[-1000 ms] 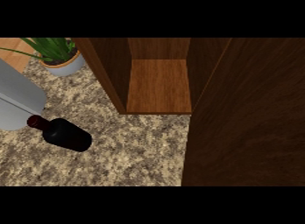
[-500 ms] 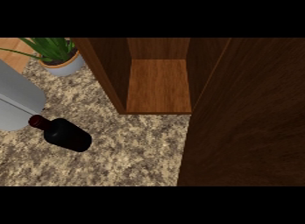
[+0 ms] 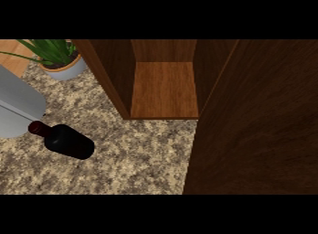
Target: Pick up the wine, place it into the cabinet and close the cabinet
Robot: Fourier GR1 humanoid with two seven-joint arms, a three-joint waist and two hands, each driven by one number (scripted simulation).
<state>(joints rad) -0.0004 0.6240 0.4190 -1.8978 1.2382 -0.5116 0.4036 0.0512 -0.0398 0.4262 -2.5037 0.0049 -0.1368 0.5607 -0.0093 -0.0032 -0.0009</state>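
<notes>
The wine bottle (image 3: 66,140), dark with a reddish cap, stands upright on the speckled counter at the lower left, neck towards the upper left of the view. A grey object stands on the counter at the left edge, just above the bottle's cap. The wooden cabinet (image 3: 163,91) stands open at the top centre, with nothing on its shelf. Its dark door (image 3: 269,132) is swung out and fills the right side of the view. Neither hand is visible.
A potted green plant (image 3: 59,58) in a pale pot stands at the top left, beside the cabinet's left wall. Speckled counter (image 3: 135,160) runs between the bottle and the door's edge.
</notes>
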